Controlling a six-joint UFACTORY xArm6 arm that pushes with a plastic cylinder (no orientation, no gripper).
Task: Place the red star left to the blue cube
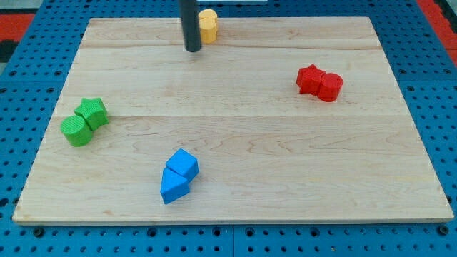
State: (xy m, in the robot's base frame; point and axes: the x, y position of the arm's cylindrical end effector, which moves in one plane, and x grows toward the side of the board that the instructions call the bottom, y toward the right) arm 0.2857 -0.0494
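The red star point(310, 78) lies at the view's right, touching a red cylinder point(330, 86) on its right side. The blue cube point(183, 164) sits near the view's bottom centre, touching a blue wedge-like block point(173, 187) just below it. My tip point(193, 50) rests on the board near the view's top centre, just left of a yellow block point(208, 25). The tip is far from both the red star and the blue cube.
A green star point(93, 112) and a green cylinder point(76, 132) touch each other at the view's left. The wooden board point(235, 135) lies on a blue perforated base point(21, 78).
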